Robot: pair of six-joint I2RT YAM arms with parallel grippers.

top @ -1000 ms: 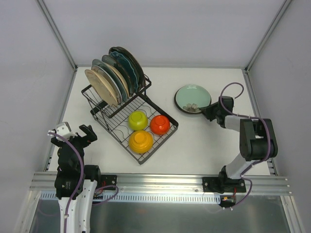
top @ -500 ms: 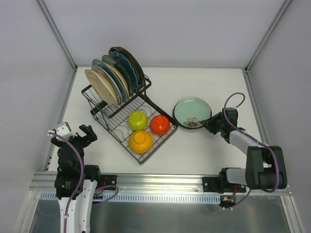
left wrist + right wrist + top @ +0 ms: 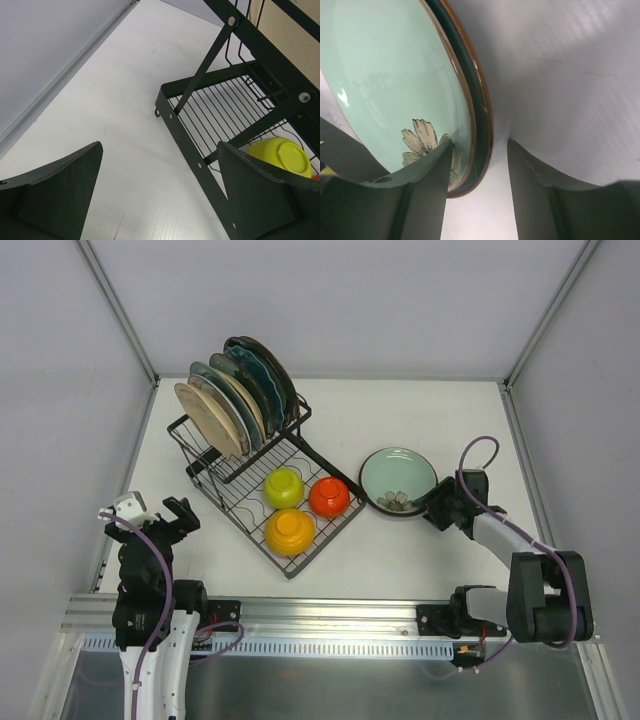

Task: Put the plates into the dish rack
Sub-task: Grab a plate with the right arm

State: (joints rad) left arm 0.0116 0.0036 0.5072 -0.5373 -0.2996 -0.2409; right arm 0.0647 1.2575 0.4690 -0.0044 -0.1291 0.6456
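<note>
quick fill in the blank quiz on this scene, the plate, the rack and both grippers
1. The dish rack has ___ small bowls in its lower basket.
2. The mint green plate lies flat on the ___, to the right of the rack.
3. The right gripper has one finger on either side of that plate's ___.
4. The left gripper is wide open and holds ___.
Missing words: three; dark teal plate; rim; nothing.
</note>
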